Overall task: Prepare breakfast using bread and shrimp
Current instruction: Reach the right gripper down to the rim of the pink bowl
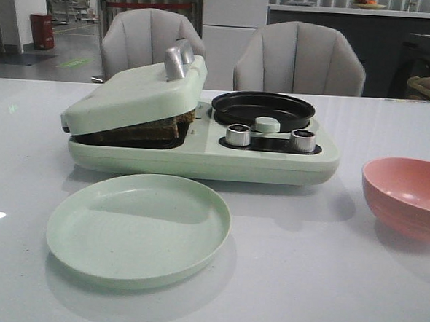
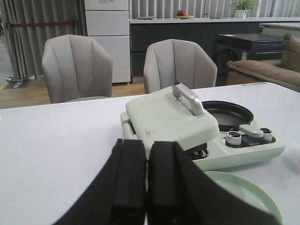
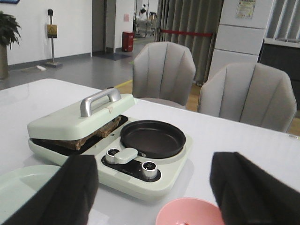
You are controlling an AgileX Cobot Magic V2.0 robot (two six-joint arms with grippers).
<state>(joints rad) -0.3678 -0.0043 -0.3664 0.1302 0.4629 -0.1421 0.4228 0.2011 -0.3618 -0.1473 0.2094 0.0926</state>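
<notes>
The bread (image 1: pixel 148 128) lies in the left bay of a pale green breakfast maker (image 1: pixel 273 161). Its dark crust edge shows under the tilted lid (image 1: pixel 139 91), which rests on it. The bread also shows in the right wrist view (image 3: pixel 79 139). I cannot make out any shrimp. My left gripper (image 2: pixel 146 157) is shut and empty, held above the table short of the lid. My right gripper (image 3: pixel 157 185) is wide open and empty, above the pink bowl (image 3: pixel 190 213) in front of the maker. Neither gripper shows in the front view.
A black round pan (image 1: pixel 262 109) sits in the maker's right bay, with two silver knobs (image 1: pixel 237 134) before it. A pale green plate (image 1: pixel 138 226) lies in front of the maker. The pink bowl (image 1: pixel 406 194) stands at the right. Two grey chairs stand behind the table.
</notes>
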